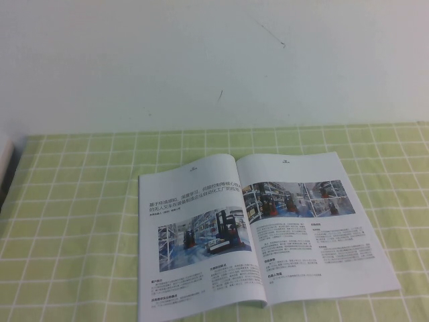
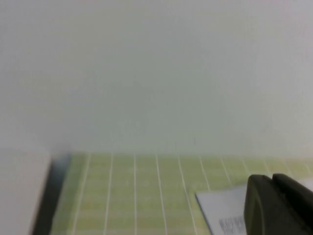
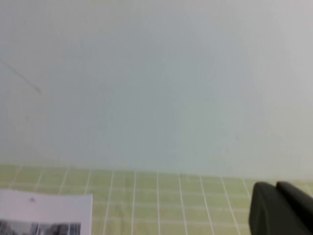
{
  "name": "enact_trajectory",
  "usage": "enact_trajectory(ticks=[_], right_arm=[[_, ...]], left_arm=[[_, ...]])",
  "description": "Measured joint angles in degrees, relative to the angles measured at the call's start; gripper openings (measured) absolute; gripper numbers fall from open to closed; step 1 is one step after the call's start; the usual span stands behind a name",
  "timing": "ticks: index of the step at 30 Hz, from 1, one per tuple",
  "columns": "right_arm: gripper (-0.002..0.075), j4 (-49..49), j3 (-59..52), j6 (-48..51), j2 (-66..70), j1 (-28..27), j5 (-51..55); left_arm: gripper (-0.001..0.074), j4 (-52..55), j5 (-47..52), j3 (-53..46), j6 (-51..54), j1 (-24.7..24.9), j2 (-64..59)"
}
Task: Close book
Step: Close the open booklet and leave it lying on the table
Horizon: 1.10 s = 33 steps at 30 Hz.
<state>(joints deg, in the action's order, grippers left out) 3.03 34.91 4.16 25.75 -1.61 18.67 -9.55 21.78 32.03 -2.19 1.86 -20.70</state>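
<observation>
Green checked cloth (image 1: 80,201) bears the open book (image 1: 268,228); left gripper (image 2: 279,205), right gripper (image 3: 281,210) nearby, jaws unreadable.

You face a plain white wall (image 1: 134,60) rising from the far edge of the table (image 1: 80,268). It bears a thin dark scratch (image 1: 271,35) towards the right and a smaller mark (image 1: 220,95) lower down. A green cloth (image 1: 67,201) with a white grid covers the table. Just off the left edge stands a white slab (image 1: 5,155) with a dark side. The light is soft and even.
</observation>
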Motion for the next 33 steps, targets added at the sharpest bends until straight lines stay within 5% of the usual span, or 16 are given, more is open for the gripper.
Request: enact_trajectory(ticks=[5, 13, 20, 25, 33], right_arm=[[-0.0003, -4.5, 8.3, 6.9, 14.3, 0.0, 13.7], [-0.0003, -34.7, 13.1, 40.1, 33.7, 0.8, 18.6], [-0.0003, -55.5, 13.9, 67.1, 52.1, 12.2, 14.6], [-0.0003, -57.9, 17.8, 71.0, 67.1, 19.9, 9.7], [-0.0003, -58.6, 22.8, 71.0, 83.6, 20.9, 7.6]], left_arm=[[-0.0002, -6.6, 9.5, 4.0, 3.0, 0.0, -12.4], [-0.0002, -38.1, 10.9, 5.1, 35.5, 0.0, -31.9], [-0.0002, -48.9, 9.4, 7.7, 48.5, 2.2, -47.5], [-0.0002, -47.8, 6.2, 10.3, 49.5, 8.0, -57.4], [-0.0002, -48.6, -2.1, 12.9, 49.5, 11.8, -69.7]])
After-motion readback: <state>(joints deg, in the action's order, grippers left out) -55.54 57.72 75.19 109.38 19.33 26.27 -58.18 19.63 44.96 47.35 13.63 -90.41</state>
